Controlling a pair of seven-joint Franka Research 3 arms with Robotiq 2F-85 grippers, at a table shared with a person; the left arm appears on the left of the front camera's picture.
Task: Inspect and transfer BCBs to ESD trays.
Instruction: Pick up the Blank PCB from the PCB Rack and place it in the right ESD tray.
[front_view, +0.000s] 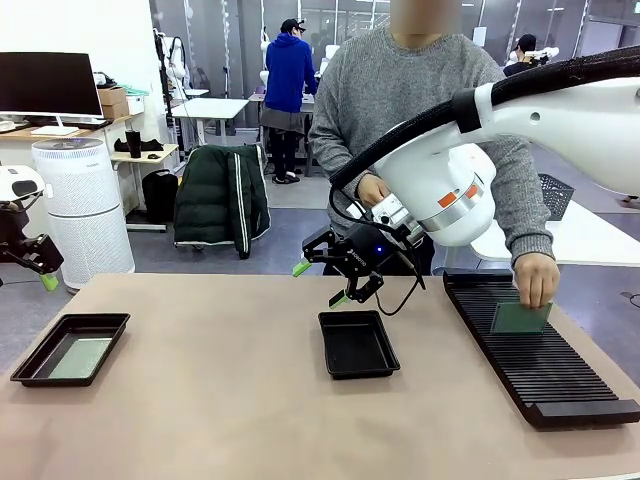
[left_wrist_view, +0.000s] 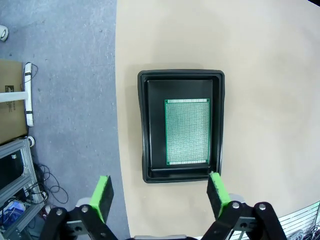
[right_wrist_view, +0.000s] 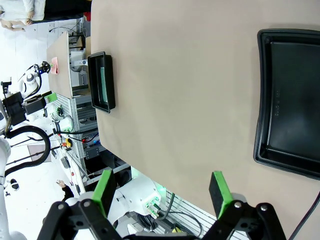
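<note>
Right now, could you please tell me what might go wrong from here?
1. The person's hand holds a BCB at the rack, close to the right arm; a swing that way could strike it.
2. The open right gripper hovers by the far rim of the empty tray; a descent might clip and shift it.

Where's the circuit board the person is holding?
In the front view, at the table's right, the board is in the person's hand at the black slotted rack.
</note>
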